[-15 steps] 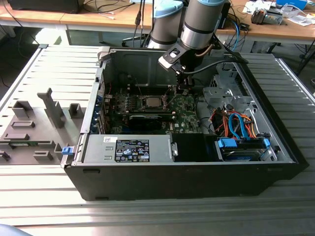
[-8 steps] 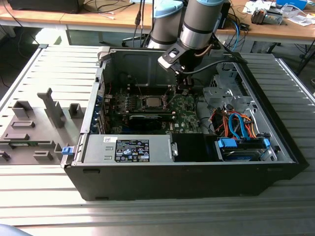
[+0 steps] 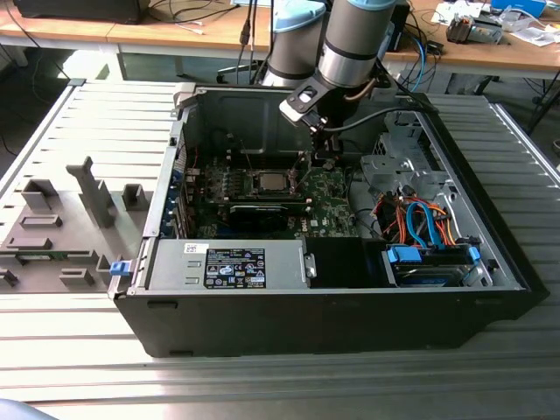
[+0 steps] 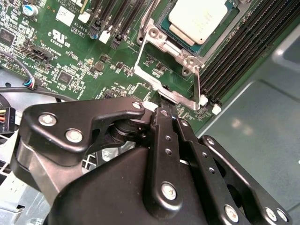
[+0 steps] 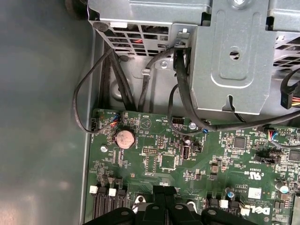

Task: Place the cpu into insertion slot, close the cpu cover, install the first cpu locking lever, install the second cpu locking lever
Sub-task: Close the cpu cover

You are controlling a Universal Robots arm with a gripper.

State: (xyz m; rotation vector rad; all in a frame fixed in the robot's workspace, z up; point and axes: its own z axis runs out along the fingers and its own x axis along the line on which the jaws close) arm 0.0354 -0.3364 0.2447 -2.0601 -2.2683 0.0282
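Reads as a robotics lab or electronics workshop. Has an open black metal desktop computer case (image 3: 324,324) lying flat on a ribbed grey aluminium tabletop (image 3: 262,385), just beside grey moulded plastic fixtures (image 3: 92,192). Has a silver-and-pale-blue jointed robot arm (image 3: 350,44) reaching into the case, above a bare green circuit board (image 5: 187,154) and loose black cables (image 5: 181,70). Has long wooden workbenches (image 3: 157,35) along the back, strewn with wires, small parts and papers.
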